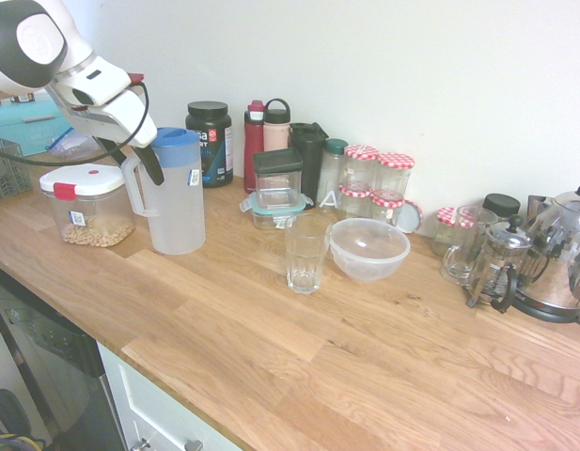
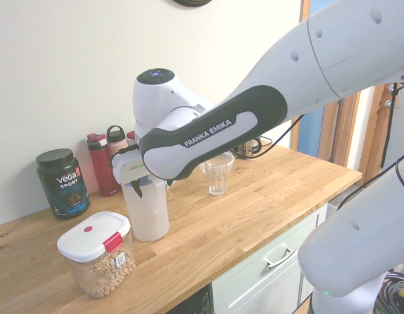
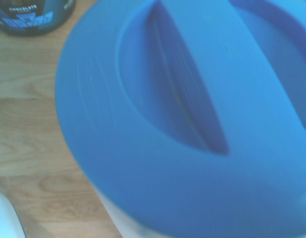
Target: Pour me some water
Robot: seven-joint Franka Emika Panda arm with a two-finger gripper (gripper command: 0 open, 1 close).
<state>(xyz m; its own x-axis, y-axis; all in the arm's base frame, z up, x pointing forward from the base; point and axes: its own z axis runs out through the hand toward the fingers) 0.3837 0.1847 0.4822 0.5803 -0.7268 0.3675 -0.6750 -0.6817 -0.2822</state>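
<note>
A frosted white pitcher point(image 1: 180, 211) with a blue lid point(image 1: 176, 147) stands on the wooden counter point(image 1: 299, 357), its handle turned towards the arm. My gripper point(image 1: 132, 162) is tilted at the top of that handle, open, with a dark finger on either side and no grip that I can see. In the second exterior view the gripper point(image 2: 141, 188) sits against the pitcher point(image 2: 149, 219) at its upper rim. The blue lid point(image 3: 182, 124) fills the wrist view. An empty ribbed glass point(image 1: 305, 254) point(image 2: 218, 174) stands apart from the pitcher. The water is hidden behind the frosted wall.
A cereal box with a white lid point(image 1: 87, 202) point(image 2: 97, 252) stands close beside the pitcher. A black tub point(image 1: 209, 141), bottles point(image 1: 255, 141) and jars point(image 1: 379, 183) line the wall. A clear bowl point(image 1: 368, 249), a French press point(image 1: 496, 263) and a kettle point(image 1: 562, 254) stand further along.
</note>
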